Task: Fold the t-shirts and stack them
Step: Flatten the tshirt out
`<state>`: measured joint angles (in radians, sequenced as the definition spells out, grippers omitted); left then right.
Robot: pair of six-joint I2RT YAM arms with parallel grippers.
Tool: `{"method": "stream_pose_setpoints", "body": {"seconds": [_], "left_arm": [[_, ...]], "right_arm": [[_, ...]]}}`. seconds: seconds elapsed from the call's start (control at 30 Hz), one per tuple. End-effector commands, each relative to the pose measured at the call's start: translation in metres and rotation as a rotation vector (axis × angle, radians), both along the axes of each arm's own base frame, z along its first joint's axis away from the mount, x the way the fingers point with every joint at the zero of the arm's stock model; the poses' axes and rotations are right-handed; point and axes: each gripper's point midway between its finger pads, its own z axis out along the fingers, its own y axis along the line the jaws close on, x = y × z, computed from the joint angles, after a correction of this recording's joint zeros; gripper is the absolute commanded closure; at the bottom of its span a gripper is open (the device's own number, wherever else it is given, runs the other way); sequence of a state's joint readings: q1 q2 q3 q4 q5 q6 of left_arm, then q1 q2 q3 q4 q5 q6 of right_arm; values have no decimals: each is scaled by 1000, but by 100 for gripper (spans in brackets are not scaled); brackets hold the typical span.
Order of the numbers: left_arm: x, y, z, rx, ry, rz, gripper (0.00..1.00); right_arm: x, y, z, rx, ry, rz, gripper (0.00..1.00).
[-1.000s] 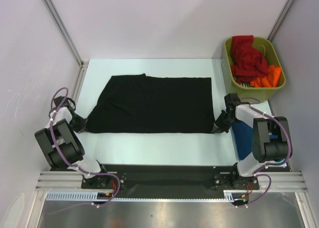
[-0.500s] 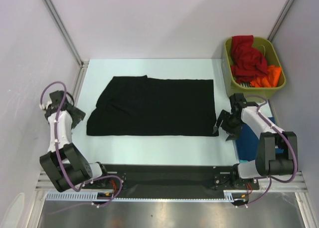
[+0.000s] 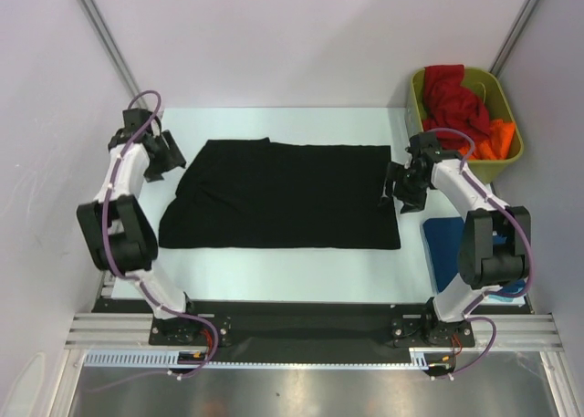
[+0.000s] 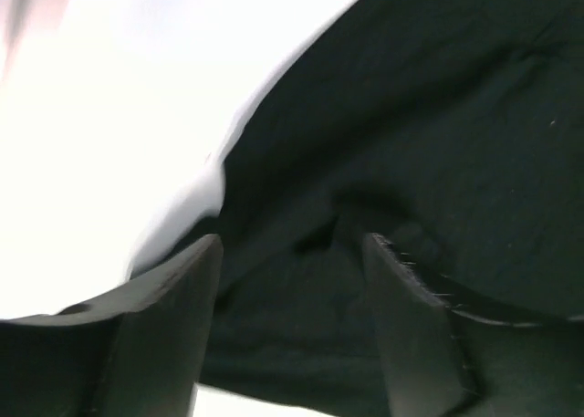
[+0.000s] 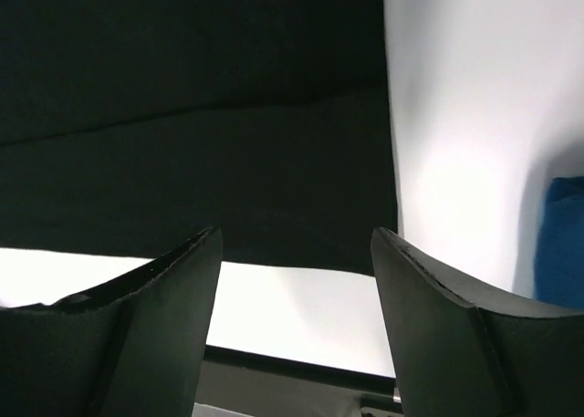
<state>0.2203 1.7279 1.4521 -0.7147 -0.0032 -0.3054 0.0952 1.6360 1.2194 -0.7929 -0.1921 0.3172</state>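
You are working in the middle of the fold on the black t-shirt (image 3: 283,196), which is lying flat across the counter (image 3: 292,271) as a wide dark rectangle, a sleeve bulging out at its far-left corner. Your left pincer (image 3: 169,157) is hovering just off that far-left corner, and its wrist view is showing both fingers spread wide over a rumpled crease of black cloth, gripping nothing. Your right pincer (image 3: 394,187) is hanging over the shirt's right edge, about midway along it, fingers likewise parted and empty, with the hem and bare counter showing between them. By the look of it, you are lining up both ends for the next fold and are not yet gripping anything. The next move is calling for you to lower both pincers onto the cloth, pinch every layer at each end, and lift together so that the shirt is not skewing. The creased left corner is looking like the harder pinch. Well to the right of the black shirt, the olive-green bin (image 3: 511,157) is holding a red t-shirt (image 3: 452,102) and an orange t-shirt (image 3: 488,143), both awaiting their turn. Just right of the shirt's near-right corner, what looks like a folded dark blue t-shirt (image 3: 443,248) is sitting partly hidden by your right arm
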Motion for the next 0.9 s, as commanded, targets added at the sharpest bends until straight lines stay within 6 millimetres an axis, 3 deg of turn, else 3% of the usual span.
{"method": "stream_pose_setpoints", "body": {"seconds": [0.0, 0.03, 0.1, 0.13, 0.17, 0.2, 0.27, 0.37, 0.47, 0.63, 0.73, 0.83, 0.87], "left_arm": [[29, 0, -5, -81, -25, -123, 33], [38, -2, -18, -111, -16, -128, 36], [33, -2, -23, -108, -2, -84, 45], [34, -2, -19, -106, -43, -40, 44], [14, -10, -16, -113, -72, -34, 40], [24, -16, -3, -99, -170, -48, 30], [13, -33, 3, -105, -205, -98, 25], [9, -43, -13, -136, -113, -116, 29], [4, -52, -21, -167, -68, -96, 37], [28, -61, -9, -82, -160, -177, 46], [28, -65, -27, -16, -54, -230, 52], [26, -64, -35, -19, 11, -187, 50], [30, -64, -29, -28, 12, -159, 47]], "right_arm": [[-2, 16, 12, 69, -16, 40, 28], [-5, 19, 14, 85, -12, 37, 28], [-10, 30, 17, 100, -6, 70, 28], [-10, 34, 21, 92, -15, 89, 28], [-12, 40, 19, 67, -22, 123, 27], [-11, 43, 20, 64, -30, 137, 24], [-10, 50, 16, 91, -24, 145, 21], [-5, 55, 12, 103, -17, 163, 21], [-1, 53, 14, 83, -18, 179, 21], [-1, 48, 16, 80, -13, 175, 21], [-5, 42, 15, 77, -9, 168, 21], [-8, 33, 13, 84, -3, 145, 21], [-9, 32, 13, 93, -2, 138, 21]]}}
